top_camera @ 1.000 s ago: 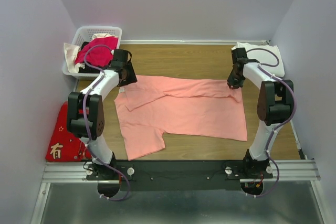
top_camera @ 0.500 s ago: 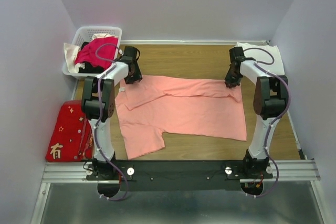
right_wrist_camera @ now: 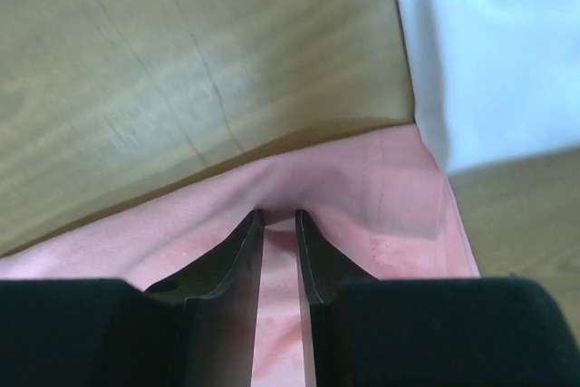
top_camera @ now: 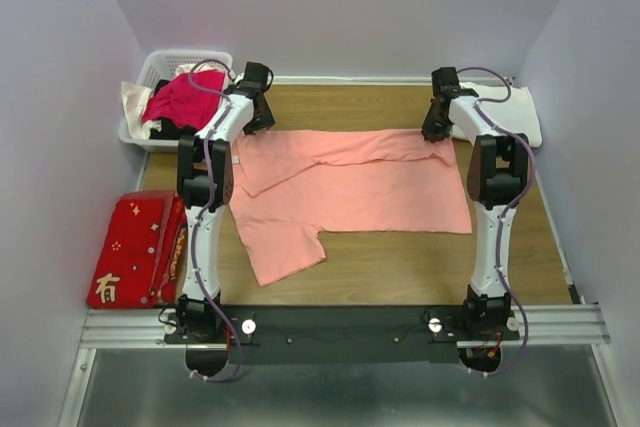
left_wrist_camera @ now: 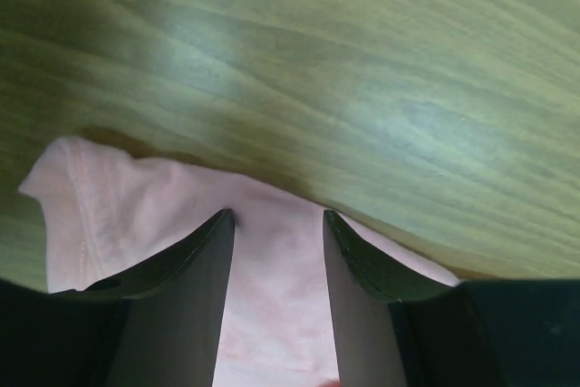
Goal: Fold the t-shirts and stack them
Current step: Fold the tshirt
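Lilac walls close in a wooden table (top_camera: pixel 360 109), and the salmon-pink t-shirt (top_camera: pixel 370 187) lies spread across its middle. One sleeve reaches toward 7 o'clock, and the far edge is doubled over in a loose fold. The white t-shirt (top_camera: pixel 522 112) sits folded in the corner at 2 o'clock, with the pink one's far right corner just beside it. At 10 o'clock a white basket (top_camera: pixel 160 62) holds crumpled magenta clothes (top_camera: pixel 185 95). A red cloth with gold characters (top_camera: pixel 130 247) lies at 8 o'clock.

The left gripper (left_wrist_camera: pixel 276 217) is at 11 o'clock over the pink shirt's far left corner. Its fingers are spread apart and pink fabric lies flat in the gap between them. The right gripper (right_wrist_camera: pixel 278 217) is at 1 o'clock, at the far right corner. Its fingers are drawn close together and pinch a narrow ridge of the pink cloth, which puckers at their tips.
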Robot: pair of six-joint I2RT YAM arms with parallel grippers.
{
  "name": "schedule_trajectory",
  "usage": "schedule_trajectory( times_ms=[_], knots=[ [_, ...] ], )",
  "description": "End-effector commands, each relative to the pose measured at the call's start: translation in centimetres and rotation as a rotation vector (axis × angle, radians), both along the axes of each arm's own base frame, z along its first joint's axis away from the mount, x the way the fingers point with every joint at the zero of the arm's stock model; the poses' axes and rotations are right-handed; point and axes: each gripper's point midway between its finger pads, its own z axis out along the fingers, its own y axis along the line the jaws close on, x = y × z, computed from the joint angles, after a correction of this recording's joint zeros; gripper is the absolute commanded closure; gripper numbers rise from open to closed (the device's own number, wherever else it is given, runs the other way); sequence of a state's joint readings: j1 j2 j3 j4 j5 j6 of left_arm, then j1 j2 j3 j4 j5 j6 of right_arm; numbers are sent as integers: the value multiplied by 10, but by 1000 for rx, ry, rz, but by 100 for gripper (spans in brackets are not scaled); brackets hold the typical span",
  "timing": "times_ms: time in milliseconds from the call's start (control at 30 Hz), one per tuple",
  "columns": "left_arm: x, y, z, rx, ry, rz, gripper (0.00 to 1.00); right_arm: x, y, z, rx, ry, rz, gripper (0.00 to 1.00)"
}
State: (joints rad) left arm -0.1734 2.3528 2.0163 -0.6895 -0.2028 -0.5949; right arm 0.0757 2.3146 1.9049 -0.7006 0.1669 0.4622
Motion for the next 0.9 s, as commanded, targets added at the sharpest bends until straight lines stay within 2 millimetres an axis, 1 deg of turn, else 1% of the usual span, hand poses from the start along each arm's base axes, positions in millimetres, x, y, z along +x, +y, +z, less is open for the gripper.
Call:
schedule_trajectory(
  times_ms=[0,67,133,200,333,400,533,600,667,700,767,800,867],
  knots=[
    [14,5,-3,20,18,29,47,7,-11,-37,-8,92,6,69],
    [20,9,-3,17,14,33,47,12,-17,-33,-12,87,0,69],
    [26,13,-3,17,6,38,47,19,-22,-23,-24,58,-5,69],
    [27,20,-6,15,8,49,48,21,-30,-16,-38,45,-14,68],
    [22,32,-13,23,29,66,47,17,-48,0,-72,30,-41,68],
    [18,36,-18,34,44,72,47,14,-50,3,-80,31,-42,68],
    [15,41,-18,50,52,70,47,14,-49,13,-79,15,-32,68],
    [18,41,-8,50,30,62,47,16,-45,25,-58,-9,-22,68],
    [22,35,5,33,-5,19,48,18,-40,35,-28,-32,-9,68],
    [25,33,20,24,-51,10,48,19,-38,46,-21,-53,-4,68],
    [27,27,41,23,-104,-20,48,20,-33,57,2,-81,12,68],
    [27,26,58,23,-145,-23,48,20,-32,67,9,-101,16,68],
    [23,22,73,28,-172,-38,48,21,-28,76,28,-127,26,68]
  ],
)
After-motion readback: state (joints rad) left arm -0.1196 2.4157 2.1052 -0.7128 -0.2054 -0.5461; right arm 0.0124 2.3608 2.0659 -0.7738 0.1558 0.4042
